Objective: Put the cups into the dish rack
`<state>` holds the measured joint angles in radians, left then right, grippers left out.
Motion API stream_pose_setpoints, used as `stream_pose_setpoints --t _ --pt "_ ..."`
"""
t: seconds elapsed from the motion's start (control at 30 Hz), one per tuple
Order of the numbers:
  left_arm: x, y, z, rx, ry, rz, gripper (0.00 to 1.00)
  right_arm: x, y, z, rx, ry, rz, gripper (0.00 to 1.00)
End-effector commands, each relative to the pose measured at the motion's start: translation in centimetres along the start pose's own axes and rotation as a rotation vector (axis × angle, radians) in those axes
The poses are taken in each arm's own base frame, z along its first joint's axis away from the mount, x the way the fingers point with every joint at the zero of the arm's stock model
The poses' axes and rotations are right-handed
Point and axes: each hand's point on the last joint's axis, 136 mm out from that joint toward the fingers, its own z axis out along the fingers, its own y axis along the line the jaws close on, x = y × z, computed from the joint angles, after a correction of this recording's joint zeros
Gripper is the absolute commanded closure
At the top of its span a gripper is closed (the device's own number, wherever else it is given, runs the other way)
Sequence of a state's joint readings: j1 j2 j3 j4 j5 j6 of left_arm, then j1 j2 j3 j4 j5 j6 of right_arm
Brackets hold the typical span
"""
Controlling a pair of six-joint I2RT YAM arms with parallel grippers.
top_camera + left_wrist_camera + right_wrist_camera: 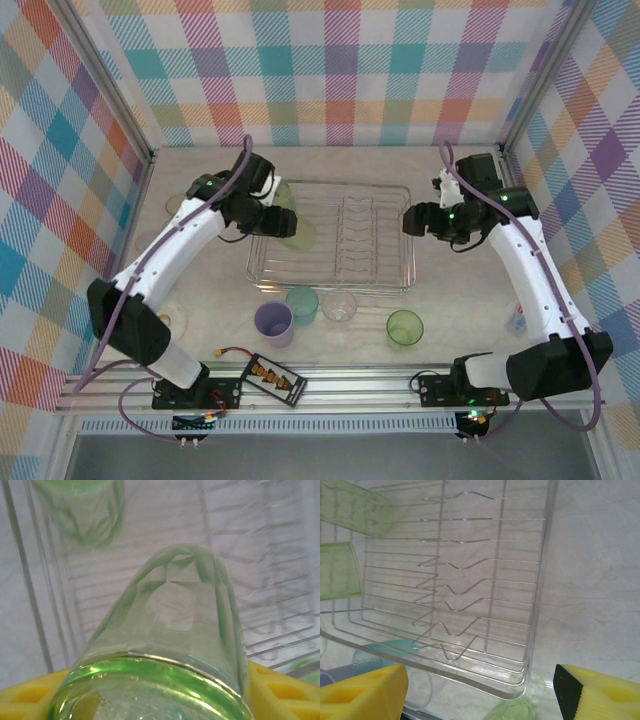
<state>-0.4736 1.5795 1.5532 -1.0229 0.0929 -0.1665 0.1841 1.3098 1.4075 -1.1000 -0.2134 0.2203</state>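
The metal dish rack (408,240) lies in the middle of the table. My left gripper (272,218) is shut on a light green cup (298,233) held at a tilt over the rack's left part; its yellow fingers (280,687) flank the cup (172,625). Another green cup (283,194) lies in the rack's far left corner (85,510). My right gripper (413,221) hovers open and empty over the rack's right rim (542,580). In front of the rack stand a lilac cup (273,323), a teal cup (302,303), a clear cup (339,306) and a green cup (404,327).
A flat black box with orange marks (273,378) lies at the near edge beside a small orange-wired part. Faint clear cups stand at the left (176,320) and right (516,320) sides. Checked walls close off the back and both sides.
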Motion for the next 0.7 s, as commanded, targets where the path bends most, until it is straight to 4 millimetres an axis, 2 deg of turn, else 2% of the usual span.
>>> stream_pose_setpoints --t 0.0,0.17,0.43,0.67 --pt "0.3 1.5 -0.4 -0.119 0.027 0.021 1.00 0.6 -0.8 0.4 0.032 0.011 0.009 0.23" --pt "-0.3 3.3 0.8 -0.237 0.025 -0.003 1.00 0.7 -0.9 0.7 0.032 0.017 0.011 0.23" --pt "-1.0 4.1 3.2 -0.294 0.031 -0.045 1.00 0.5 0.3 0.8 -0.035 0.018 0.028 0.23" --pt "-1.7 4.5 5.3 -0.341 0.082 -0.026 1.00 1.0 0.9 1.2 -0.084 0.031 0.045 0.23"
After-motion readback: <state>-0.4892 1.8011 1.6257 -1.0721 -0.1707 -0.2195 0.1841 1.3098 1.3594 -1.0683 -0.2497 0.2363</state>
